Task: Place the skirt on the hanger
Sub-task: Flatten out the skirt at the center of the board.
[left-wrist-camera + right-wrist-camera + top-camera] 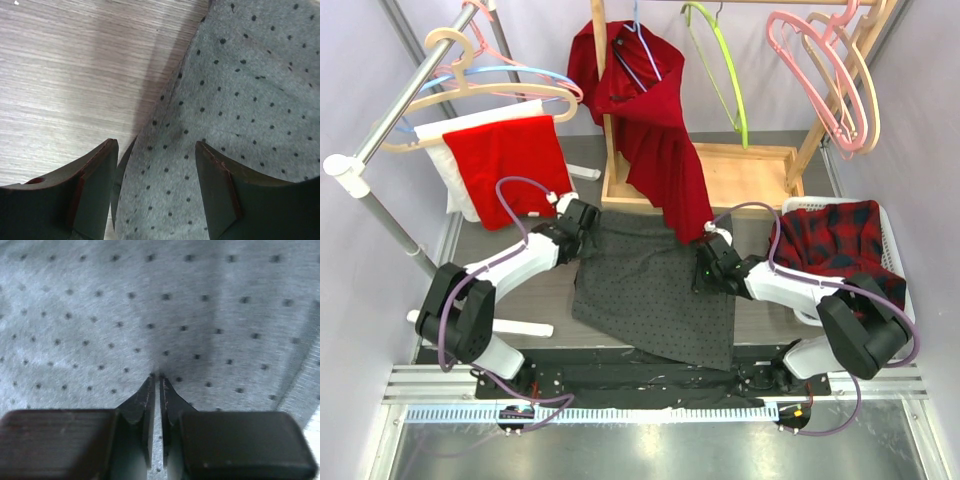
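Skirt (650,290), grey, black-dotted, on table (60,75)

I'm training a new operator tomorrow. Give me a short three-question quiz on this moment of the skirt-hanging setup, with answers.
1. True or false: the left gripper is open over an edge of the skirt.
2. The skirt's pattern is: A stripes, B dots, C plaid.
3. Fill in: the right gripper, tips on the skirt, is ____.
Key: 1 true; 2 B; 3 shut.
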`<action>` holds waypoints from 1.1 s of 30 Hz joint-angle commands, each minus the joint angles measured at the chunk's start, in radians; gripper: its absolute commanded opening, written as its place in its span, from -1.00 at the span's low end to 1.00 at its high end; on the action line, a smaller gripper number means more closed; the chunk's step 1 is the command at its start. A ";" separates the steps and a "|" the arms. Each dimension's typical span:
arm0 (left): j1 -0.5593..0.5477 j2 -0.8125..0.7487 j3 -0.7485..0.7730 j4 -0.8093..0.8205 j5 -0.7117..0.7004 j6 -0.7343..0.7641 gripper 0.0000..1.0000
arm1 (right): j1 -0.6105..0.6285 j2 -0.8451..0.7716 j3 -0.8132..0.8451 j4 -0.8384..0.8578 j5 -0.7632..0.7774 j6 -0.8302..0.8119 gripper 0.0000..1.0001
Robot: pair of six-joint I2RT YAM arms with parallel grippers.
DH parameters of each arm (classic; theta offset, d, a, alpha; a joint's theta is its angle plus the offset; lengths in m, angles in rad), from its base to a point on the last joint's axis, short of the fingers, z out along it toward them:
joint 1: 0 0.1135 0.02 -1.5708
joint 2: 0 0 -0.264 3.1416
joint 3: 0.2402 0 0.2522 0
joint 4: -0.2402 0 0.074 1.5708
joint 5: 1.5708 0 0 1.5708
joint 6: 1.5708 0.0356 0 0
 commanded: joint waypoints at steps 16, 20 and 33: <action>-0.004 -0.099 -0.080 0.033 0.087 -0.043 0.33 | -0.114 -0.146 -0.009 -0.381 0.251 0.106 -0.61; -0.014 -0.157 -0.140 0.030 0.153 -0.071 0.33 | -0.116 -0.198 0.034 -0.389 0.255 0.093 -0.50; -0.084 -0.531 -0.376 -0.093 0.302 -0.252 0.40 | -0.114 -0.086 0.184 -0.208 0.149 0.024 -0.36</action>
